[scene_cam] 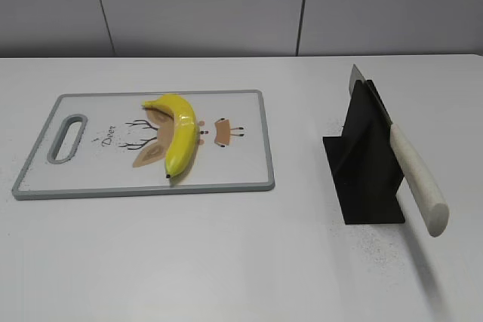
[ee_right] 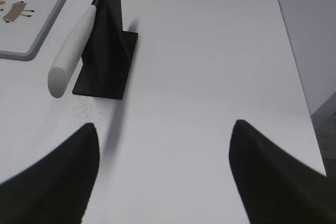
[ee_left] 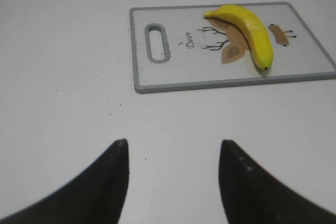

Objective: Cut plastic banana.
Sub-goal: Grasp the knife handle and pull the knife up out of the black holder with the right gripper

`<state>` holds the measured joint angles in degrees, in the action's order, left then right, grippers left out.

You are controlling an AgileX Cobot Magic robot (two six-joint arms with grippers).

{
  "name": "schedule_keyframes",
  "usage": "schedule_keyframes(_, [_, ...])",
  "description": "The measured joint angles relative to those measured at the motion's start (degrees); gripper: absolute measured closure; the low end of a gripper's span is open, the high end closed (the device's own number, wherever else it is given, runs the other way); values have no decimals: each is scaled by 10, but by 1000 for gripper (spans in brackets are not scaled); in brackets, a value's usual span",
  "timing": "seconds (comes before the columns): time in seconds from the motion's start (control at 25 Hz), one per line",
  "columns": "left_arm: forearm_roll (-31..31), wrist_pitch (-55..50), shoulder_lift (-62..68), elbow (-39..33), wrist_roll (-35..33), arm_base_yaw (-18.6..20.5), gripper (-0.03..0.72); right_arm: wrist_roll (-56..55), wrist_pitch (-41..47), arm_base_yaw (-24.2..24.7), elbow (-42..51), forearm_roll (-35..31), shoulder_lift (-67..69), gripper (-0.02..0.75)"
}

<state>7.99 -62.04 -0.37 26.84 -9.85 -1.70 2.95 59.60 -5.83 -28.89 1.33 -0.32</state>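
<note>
Start step, nothing grasped: both tools wide and empty, left tool (ee_left: 173, 174), right tool (ee_right: 163, 174); next, right takes knife (scene_cam: 413, 179) from black stand (scene_cam: 364, 167) right of cutting board, banana (scene_cam: 179, 132) uncut on cutting board (scene_cam: 241, 175).

Banana (scene_cam: 179, 135) lies on cutting board (scene_cam: 226, 175); knife (scene_cam: 404, 162) apparently in stand (scene_cam: 362, 164).

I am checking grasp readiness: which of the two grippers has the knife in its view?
The right gripper: the knife, in its black stand, lies ahead. The left gripper faces the banana.

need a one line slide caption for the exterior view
Plastic banana lies uncut on the cutting board; knife rests in its black stand.
</note>
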Motion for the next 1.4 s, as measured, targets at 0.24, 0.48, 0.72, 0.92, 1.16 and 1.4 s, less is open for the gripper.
schedule_keyframes(0.24, [0,0,0,0,0,0,153,0,-1,0,-22,1,89,154])
schedule_keyframes(0.48, [0,0,0,0,0,0,153,0,-2,0,-79,-18,233,154])
schedule_keyframes(0.72, [0,0,0,0,0,0,153,-43,-18,-18,-129,-60,338,154])
schedule_keyframes(0.92, [0,0,0,0,0,0,153,-93,-21,-108,-160,-54,423,154])
schedule_keyframes(1.16, [0,0,0,0,0,0,153,-154,-6,-191,-220,-13,542,157])
schedule_keyframes(1.4, [0,0,0,0,0,0,153,-163,1,-192,-257,-10,673,180])
